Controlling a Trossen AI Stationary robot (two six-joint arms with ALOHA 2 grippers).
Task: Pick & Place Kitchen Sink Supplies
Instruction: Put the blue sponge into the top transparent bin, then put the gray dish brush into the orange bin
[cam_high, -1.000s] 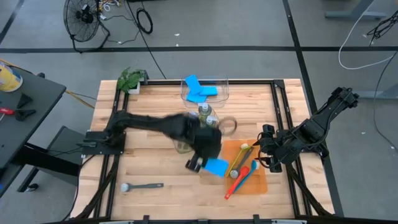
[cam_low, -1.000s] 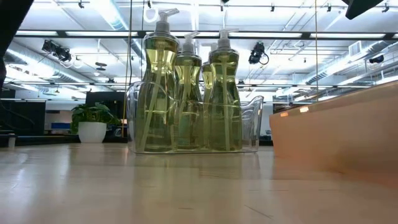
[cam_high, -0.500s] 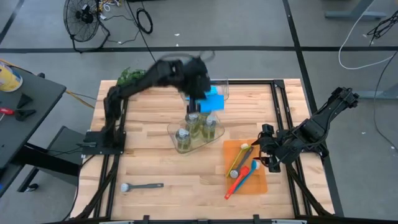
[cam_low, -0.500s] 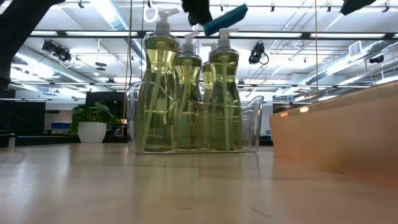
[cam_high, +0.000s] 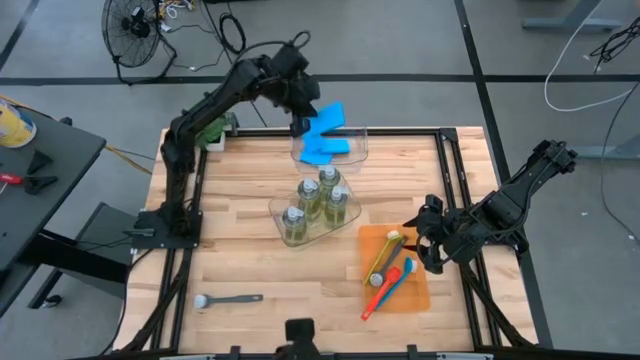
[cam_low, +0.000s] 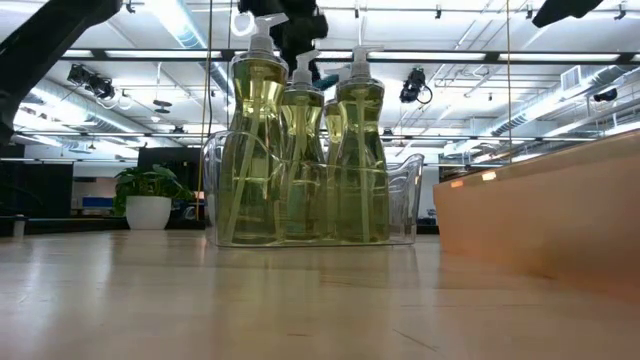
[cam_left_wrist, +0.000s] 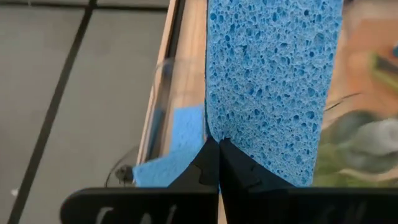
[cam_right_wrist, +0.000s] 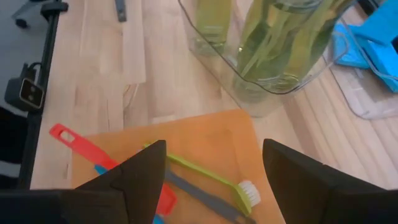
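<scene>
Lying near edge: a dark grey dish brush (cam_high: 228, 299) sits alone on the bare wood at the front left of the table (cam_high: 250, 260), well apart from everything else.
Front right: the orange tray (cam_high: 418, 293) holds four brushes – a red brush (cam_high: 385, 293), a blue brush (cam_high: 395, 276), a grey brush and a yellow-green brush (cam_high: 384, 255), lying close together.
Right gripper: the right gripper (cam_high: 421, 240) hangs over the tray's right edge, fingers (cam_right_wrist: 142, 167) spread wide with nothing between them – the tray and its brushes show below in its wrist view.
Middle: a clear bin (cam_high: 283, 212) carries the pump bottles (cam_high: 318, 198) of yellow-green liquid, standing upright and packed together.
Far edge: a second clear bin (cam_high: 360, 145) holds flat blue sponges (cam_high: 328, 150).
Left gripper: the left gripper (cam_high: 300, 118) is up above that far bin's left end, fingers (cam_left_wrist: 198, 171) pressed together, pinching a blue sponge (cam_high: 328, 116) by its edge – the sponge hangs over the bin.
Far left corner: a leafy plant (cam_high: 210, 130) sits in its white pot.
</scene>
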